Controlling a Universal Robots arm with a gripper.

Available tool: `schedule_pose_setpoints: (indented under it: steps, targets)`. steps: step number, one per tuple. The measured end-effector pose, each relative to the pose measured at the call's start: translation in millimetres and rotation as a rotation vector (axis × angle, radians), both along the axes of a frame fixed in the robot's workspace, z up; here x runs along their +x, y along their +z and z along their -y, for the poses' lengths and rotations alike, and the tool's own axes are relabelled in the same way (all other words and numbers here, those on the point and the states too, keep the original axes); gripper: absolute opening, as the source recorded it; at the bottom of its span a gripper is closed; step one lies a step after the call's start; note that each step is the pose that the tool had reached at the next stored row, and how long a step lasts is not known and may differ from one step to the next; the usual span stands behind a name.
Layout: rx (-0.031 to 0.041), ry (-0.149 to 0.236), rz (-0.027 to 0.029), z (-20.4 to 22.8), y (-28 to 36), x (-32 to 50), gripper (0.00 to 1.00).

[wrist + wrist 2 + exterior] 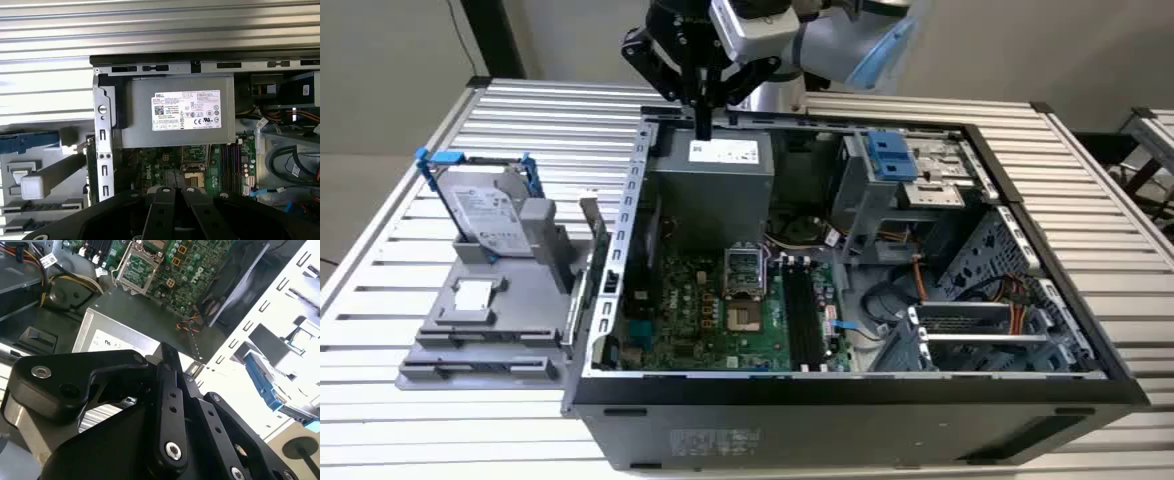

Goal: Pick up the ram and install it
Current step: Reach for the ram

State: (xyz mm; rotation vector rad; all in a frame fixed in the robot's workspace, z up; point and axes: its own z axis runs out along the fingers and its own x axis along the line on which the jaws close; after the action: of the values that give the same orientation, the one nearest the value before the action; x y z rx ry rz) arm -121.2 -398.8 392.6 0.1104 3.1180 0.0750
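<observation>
The open computer case (635, 200) lies on the slatted table with its motherboard (720, 320) exposed. My gripper (704, 128) hangs above the case's back edge, over the grey power supply (714, 180), its two black fingers pressed together with nothing visible between them. In both wrist views the joined fingers (169, 390) (172, 200) point toward the power supply (180, 112). The ram (591, 240) looks like a thin greyish-green strip standing on edge at the grey fixture, just outside the case wall at the exterior view's left. The black memory slots (803, 320) run along the board.
A silver hard drive (487, 210) in a blue-handled frame stands on the grey fixture (474, 340) at the exterior view's left. Drive cages, cables and a blue latch (887, 155) crowd the case toward the exterior view's right. The CPU socket (743, 268) sits beside the slots.
</observation>
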Motion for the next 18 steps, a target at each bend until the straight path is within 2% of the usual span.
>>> schedule_pose_setpoints:
  steps: [13,18]
  targets:
    - [0.0,0.0,0.0001,0.0,0.0,-0.4,0.0]
    - [-0.0001,0.001,0.0,-0.5,0.1,-7.7,0.0]
